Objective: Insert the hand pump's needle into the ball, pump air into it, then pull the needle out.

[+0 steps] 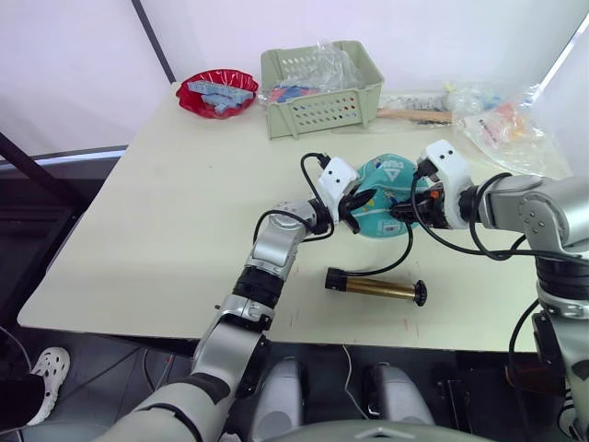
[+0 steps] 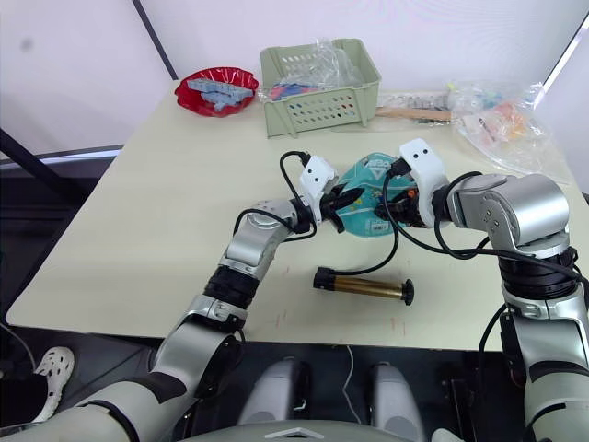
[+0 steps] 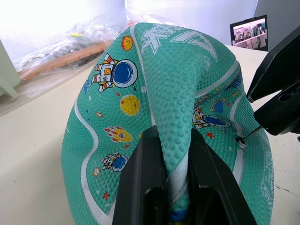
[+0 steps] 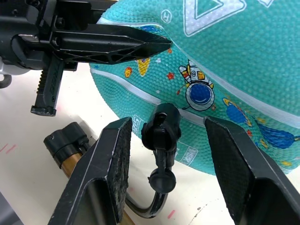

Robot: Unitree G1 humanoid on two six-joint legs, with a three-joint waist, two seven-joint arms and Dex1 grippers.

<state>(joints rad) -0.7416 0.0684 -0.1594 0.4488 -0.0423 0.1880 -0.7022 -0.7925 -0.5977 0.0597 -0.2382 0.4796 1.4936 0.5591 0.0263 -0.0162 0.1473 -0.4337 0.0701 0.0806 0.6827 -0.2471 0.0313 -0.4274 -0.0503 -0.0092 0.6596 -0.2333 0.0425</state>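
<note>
The left gripper [image 3: 176, 183] is clamped on a pinched fold of the ball [image 1: 385, 198]; in the left wrist view its two fingers [image 3: 140, 187] squeeze the soft, under-inflated skin between them. The right gripper [image 4: 173, 154] stands part open, its pads on either side of the needle [image 4: 161, 133] fitting without touching it. The black angled fitting sits against the ball's lower flank on a white seam, and in the left wrist view the thin metal pin meets the valve spot on the ball.

The ball rests on the table [image 1: 166, 212] between the two grippers, the left one gripping its left side, the right one close against its right side. The hose [image 1: 396, 262] curves down from the fitting towards the robot to the hand pump [image 1: 375, 287]. The pump lies flat near the table's near edge, just in front of the ball, long axis left to right, clear of both grippers.

Further back stand a green basket [image 1: 322, 92], a red bowl [image 1: 218, 92] and clear plastic bags [image 1: 502, 120], all well apart from the ball.
</note>
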